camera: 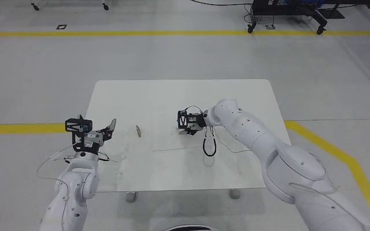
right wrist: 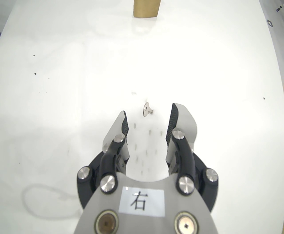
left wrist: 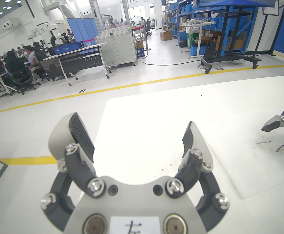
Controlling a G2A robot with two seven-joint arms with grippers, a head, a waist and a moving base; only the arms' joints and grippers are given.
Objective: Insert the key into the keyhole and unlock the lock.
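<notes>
Right end effector (right wrist: 149, 112), spread, is down at the table just short of the key (right wrist: 146, 109); lock (camera: 138, 131), left of top view's centre, untouched; grasping, inserting, turning remain.

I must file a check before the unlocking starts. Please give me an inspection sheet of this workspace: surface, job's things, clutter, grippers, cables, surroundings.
Surface: white table, a few dark specks.
Job's things: key flat on the table, not inserted; brass lock farther ahead, apart from it.
Clutter: nothing seen.
Grippers: left gripper, jaws open, empty, near a table edge; right gripper, jaws open, empty, key near their tips.
Cables: black loop hanging behind the right gripper.
Surroundings: yellow floor lines, wheeled stand.
</notes>
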